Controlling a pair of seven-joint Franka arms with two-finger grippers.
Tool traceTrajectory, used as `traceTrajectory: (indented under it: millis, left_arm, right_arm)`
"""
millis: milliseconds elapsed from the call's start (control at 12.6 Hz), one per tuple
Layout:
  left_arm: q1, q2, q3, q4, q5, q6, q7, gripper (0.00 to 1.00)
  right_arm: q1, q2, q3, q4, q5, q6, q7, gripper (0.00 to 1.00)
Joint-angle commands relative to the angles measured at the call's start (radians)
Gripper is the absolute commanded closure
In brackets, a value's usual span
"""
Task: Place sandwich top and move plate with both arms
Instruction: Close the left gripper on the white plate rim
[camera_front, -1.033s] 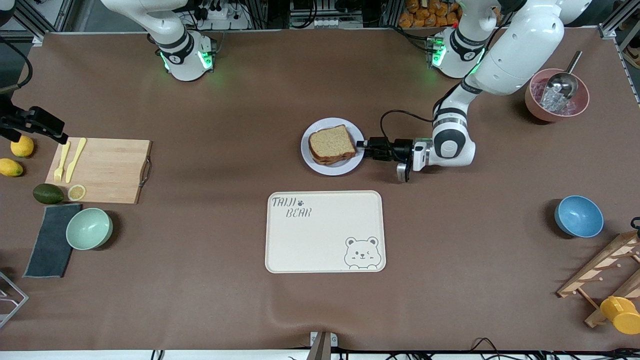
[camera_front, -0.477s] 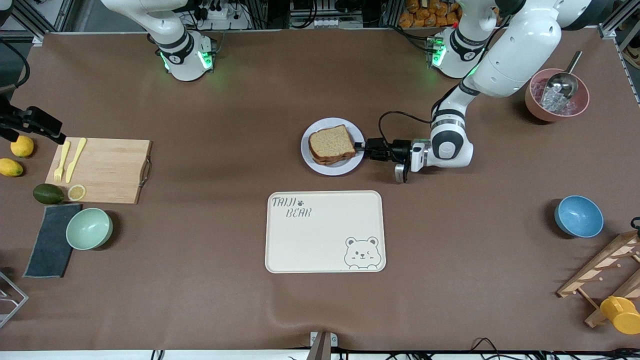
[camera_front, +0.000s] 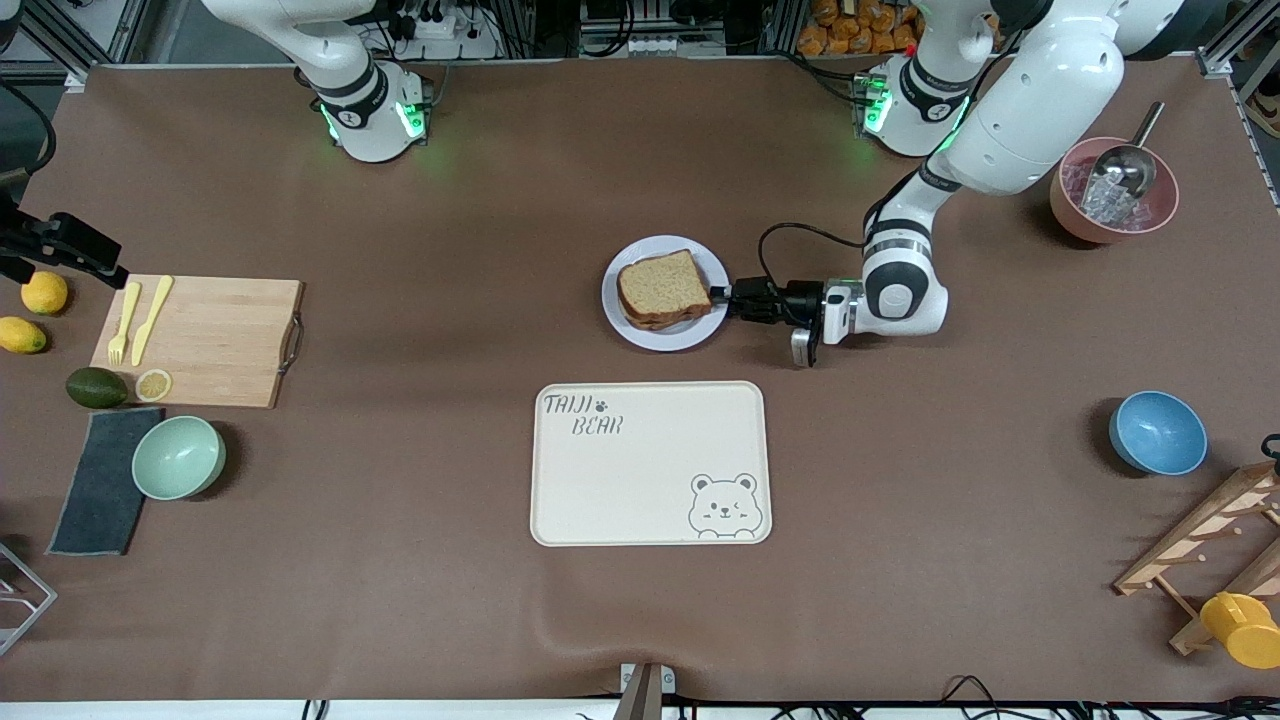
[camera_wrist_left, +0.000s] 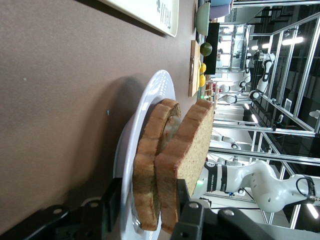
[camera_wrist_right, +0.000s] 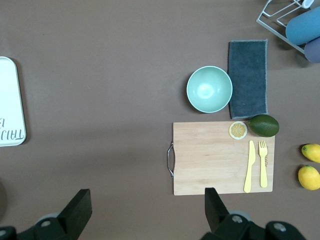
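The sandwich top (camera_front: 663, 283), a tan bread slice with brown crust, lies on a lower slice on the lavender-white plate (camera_front: 660, 340) at mid-table. In the left wrist view the top slice (camera_wrist_left: 192, 135) rests on the lower slice (camera_wrist_left: 147, 150), with the plate rim (camera_wrist_left: 150, 95) beneath. My left gripper (camera_front: 715, 292) lies level at the plate's edge toward the left arm's end. It is half open with one finger under the rim and the other against the top slice. My right gripper (camera_front: 112, 272) hangs open and empty (camera_wrist_right: 147, 202) over the cutting board's end.
A cream bear tray (camera_front: 650, 463) lies nearer the camera than the plate. A cutting board (camera_front: 200, 340) with yellow fork and knife, lemons, an avocado, a green bowl (camera_front: 178, 457) and a grey cloth sit at the right arm's end. A blue bowl (camera_front: 1157, 432) and a pink ice bowl (camera_front: 1113, 190) sit at the left arm's end.
My left gripper slid a little toward the plate, then held still there. The right gripper drifted slightly. The plate and sandwich have not moved.
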Motion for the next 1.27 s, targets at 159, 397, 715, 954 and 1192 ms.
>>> traceTrajectory:
  millis: [159, 397, 715, 954, 1192]
  left_arm:
    - [0.017, 0.012, 0.004, 0.003, -0.009, 0.008, 0.042, 0.53]
    - [0.021, 0.015, 0.003, 0.006, 0.017, 0.008, 0.042, 0.58]
    - [0.011, 0.016, 0.003, 0.006, 0.014, 0.011, 0.042, 0.61]
    - [0.007, 0.039, 0.003, 0.012, 0.008, 0.026, 0.061, 0.62]
    - [0.013, 0.081, 0.007, 0.036, 0.013, 0.031, 0.104, 0.69]
  right_arm:
    - [0.002, 0.005, 0.005, 0.012, -0.016, -0.004, 0.018, 0.00]
    - [0.005, 0.006, 0.007, 0.012, -0.016, -0.001, 0.018, 0.00]
    - [0.001, 0.006, 0.007, 0.012, -0.016, -0.004, 0.018, 0.00]
    - [-0.001, 0.005, 0.007, 0.012, -0.016, -0.004, 0.018, 0.00]
    - [0.002, 0.006, 0.007, 0.012, -0.016, -0.002, 0.018, 0.00]
